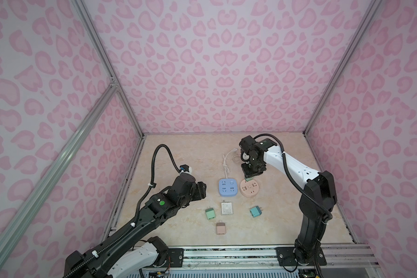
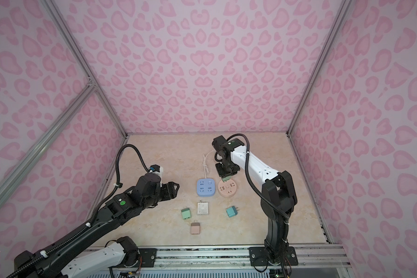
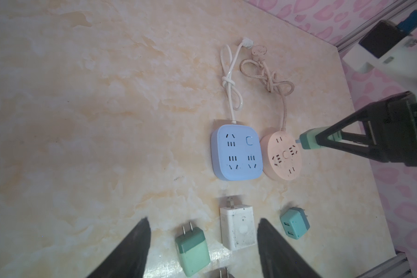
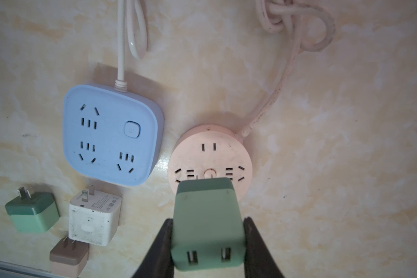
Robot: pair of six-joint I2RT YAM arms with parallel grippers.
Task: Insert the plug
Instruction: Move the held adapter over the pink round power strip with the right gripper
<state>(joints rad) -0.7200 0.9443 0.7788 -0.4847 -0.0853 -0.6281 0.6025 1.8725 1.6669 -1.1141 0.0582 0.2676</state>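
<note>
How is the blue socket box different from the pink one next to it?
The blue socket box is square with rounded corners; the pink socket box is round. The blue box's button sits in a corner; the pink box's button is in the middle. The blue box has a white cord; the pink box has a pink cord. Both lie flat on the table, side by side, cords knotted.

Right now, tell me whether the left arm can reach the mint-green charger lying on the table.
Probably yes. The left pincer hangs open, aimed at the mint-green charger, nothing between them; the white charger lies close beside it, so clearance is tight.
</note>
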